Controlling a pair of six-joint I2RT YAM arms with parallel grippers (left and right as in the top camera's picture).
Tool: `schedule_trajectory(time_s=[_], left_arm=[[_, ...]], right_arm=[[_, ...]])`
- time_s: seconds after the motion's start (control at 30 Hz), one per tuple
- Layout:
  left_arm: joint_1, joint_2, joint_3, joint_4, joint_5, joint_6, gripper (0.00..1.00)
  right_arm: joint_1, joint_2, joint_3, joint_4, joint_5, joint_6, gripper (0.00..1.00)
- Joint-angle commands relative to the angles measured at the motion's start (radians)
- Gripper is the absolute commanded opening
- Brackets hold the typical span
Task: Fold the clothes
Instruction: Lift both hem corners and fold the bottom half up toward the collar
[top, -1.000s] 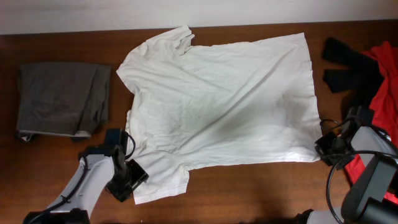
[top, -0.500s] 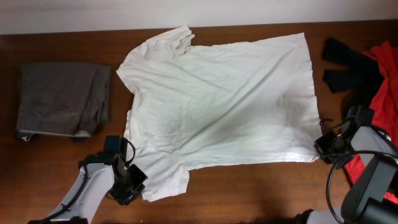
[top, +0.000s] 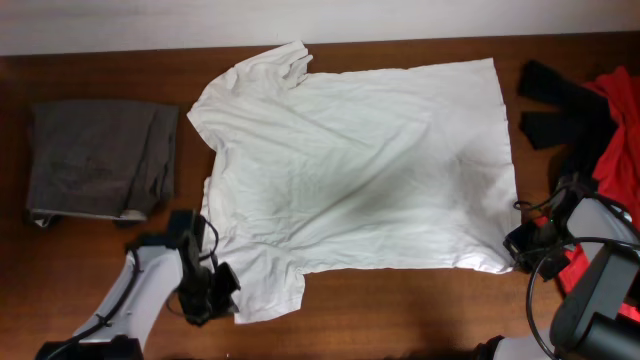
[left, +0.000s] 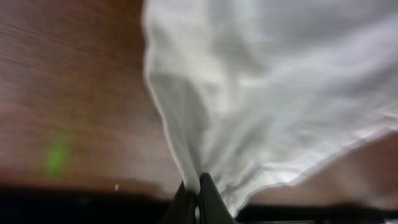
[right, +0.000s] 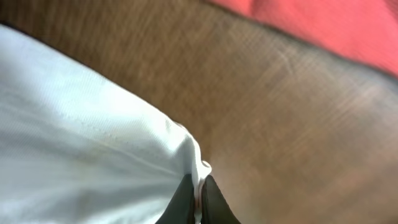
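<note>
The clothes, a large white T-shirt (top: 360, 170), lies spread flat across the middle of the table, its sleeves to the left and its hem to the right. My left gripper (top: 222, 290) is shut on the near sleeve's edge at the lower left; in the left wrist view the white fabric (left: 249, 93) rises from between the closed fingertips (left: 208, 199). My right gripper (top: 512, 252) is shut on the hem's near right corner; in the right wrist view the corner of the shirt (right: 112, 149) is pinched between the fingertips (right: 211, 199).
Folded grey-brown trousers (top: 100, 160) lie at the left. A heap of red (top: 620, 110) and black garments (top: 560, 105) sits at the right edge, beside the right arm. Bare wooden table (top: 400, 310) runs along the front.
Both grippers have closed on the shirt, the left on the sleeve edge and the right on the hem corner. The near sleeve has been drawn slightly, and the hem corner has shifted a little toward the front.
</note>
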Motion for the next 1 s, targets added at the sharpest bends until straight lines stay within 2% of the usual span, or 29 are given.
schedule_trajectory(time_s=[0.0, 0.13, 0.33, 0.63, 0.97], left_arm=[[-0.003, 0.002, 0.123, -0.073, 0.005, 0.13, 0.01], [-0.003, -0.005, 0.208, -0.171, -0.06, 0.158, 0.01], [-0.003, -0.058, 0.224, -0.265, -0.065, 0.158, 0.01], [-0.003, -0.28, 0.254, -0.379, -0.062, 0.156, 0.01], [-0.003, -0.479, 0.344, -0.55, -0.064, 0.148, 0.01]], right_arm=[[-0.003, -0.018, 0.063, -0.052, 0.034, 0.008, 0.04], [-0.003, -0.076, 0.088, -0.121, 0.038, 0.008, 0.04], [-0.003, -0.188, 0.104, -0.187, 0.038, 0.008, 0.04], [-0.003, -0.356, 0.113, -0.251, 0.047, 0.008, 0.04], [-0.003, -0.409, 0.187, -0.373, 0.052, 0.008, 0.04]])
